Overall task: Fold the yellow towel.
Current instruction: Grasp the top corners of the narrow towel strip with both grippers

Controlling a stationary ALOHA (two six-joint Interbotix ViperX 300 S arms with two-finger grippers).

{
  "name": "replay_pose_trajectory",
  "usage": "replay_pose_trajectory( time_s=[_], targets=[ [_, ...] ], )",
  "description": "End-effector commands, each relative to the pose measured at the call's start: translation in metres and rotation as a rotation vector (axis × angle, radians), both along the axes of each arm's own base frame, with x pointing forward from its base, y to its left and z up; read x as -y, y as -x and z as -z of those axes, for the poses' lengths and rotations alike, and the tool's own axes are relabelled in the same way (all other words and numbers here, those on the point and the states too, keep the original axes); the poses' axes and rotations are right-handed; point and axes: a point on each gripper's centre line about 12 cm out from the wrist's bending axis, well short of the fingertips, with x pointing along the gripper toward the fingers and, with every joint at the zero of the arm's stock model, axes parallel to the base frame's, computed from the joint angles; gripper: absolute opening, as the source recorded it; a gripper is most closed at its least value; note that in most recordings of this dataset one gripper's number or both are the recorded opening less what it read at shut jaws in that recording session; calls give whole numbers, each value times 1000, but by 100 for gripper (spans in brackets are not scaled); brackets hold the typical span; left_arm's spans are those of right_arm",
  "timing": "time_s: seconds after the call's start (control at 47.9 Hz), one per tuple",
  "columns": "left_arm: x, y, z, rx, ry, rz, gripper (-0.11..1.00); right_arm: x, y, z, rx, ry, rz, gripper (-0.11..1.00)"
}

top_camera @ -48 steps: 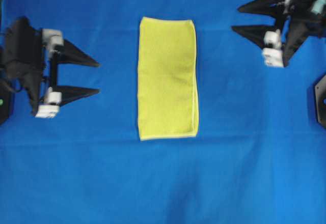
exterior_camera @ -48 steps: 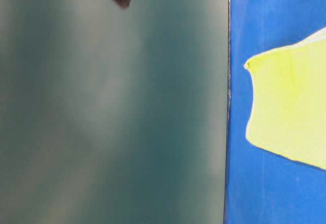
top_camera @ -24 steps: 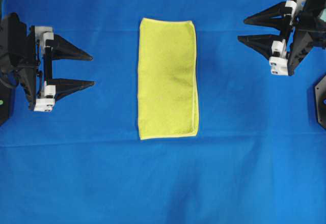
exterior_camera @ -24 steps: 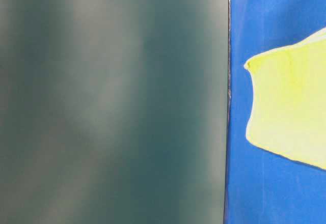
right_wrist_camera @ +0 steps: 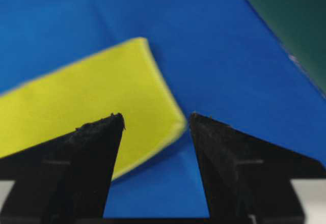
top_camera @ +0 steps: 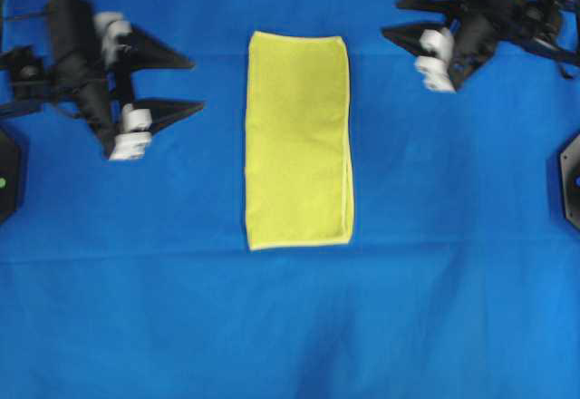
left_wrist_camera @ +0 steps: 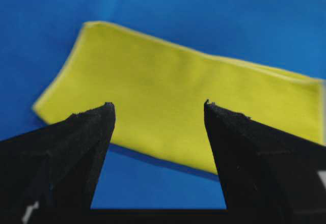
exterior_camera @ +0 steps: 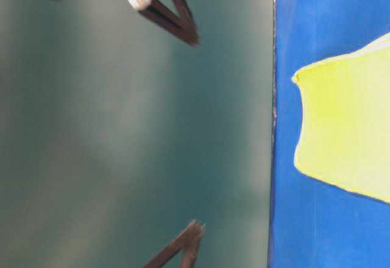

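Two end effectors flank the towel, which lies flat on the blue cloth as a folded rectangle, long axis running up and down the overhead view. The left end effector stands spread and empty, tips pointing at the towel's left long edge near its upper half. The right end effector, also spread and empty, points at the top right corner. Neither touches it. The left looks slightly nearer; the next fold probably needs both at the top short edge.
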Motion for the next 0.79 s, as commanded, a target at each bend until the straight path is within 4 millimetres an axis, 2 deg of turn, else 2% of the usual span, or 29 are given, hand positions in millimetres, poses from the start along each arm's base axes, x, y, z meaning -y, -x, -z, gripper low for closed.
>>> replay_pose_trajectory(
  time_s=[0.0, 0.167, 0.376, 0.584, 0.772],
  targets=[
    [-18, -19, 2, -16, 1, -41, 68, 16, -17, 4, -45, 1, 10, 59],
    [-52, -44, 34, -95, 24, -109, 67, 33, -39, 32, -136, -19, 9, 59],
    [-87, -71, 77, -168, 51, -171, 67, 41, -55, 68, -184, -52, 2, 59],
    [-110, -80, 105, -189, 64, -213, 66, 43, -62, 95, -187, -68, -6, 59],
    [-117, -83, 129, -221, 77, -225, 65, 50, -62, 115, -221, -90, 7, 58]
  ],
)
